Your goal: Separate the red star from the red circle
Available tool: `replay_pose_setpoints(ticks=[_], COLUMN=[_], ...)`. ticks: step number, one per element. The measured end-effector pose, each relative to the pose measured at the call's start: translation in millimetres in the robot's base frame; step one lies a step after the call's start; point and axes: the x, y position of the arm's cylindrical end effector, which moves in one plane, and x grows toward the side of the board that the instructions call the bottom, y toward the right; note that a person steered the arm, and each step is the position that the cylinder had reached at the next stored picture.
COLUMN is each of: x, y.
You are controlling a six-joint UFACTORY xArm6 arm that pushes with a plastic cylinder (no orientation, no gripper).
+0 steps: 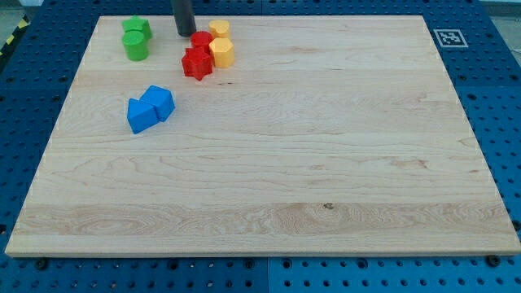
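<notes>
The red star lies near the view's top left of the wooden board. The red circle sits right behind it, touching its upper edge. My tip comes down from the view's top edge and stands just left of the red circle and above the red star, close to both; I cannot tell if it touches the circle.
A yellow hexagon-like block touches the red star's right side, with a second yellow block behind it. Two green blocks stand left of my tip. Two blue blocks lie below, toward the view's left.
</notes>
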Motion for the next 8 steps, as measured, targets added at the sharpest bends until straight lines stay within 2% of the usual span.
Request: replay_pose_setpoints(ticks=[3,5,6,8], x=[57.6,62.7,86.9,109.3], y=[15.0,-4.5,17.2,63.4])
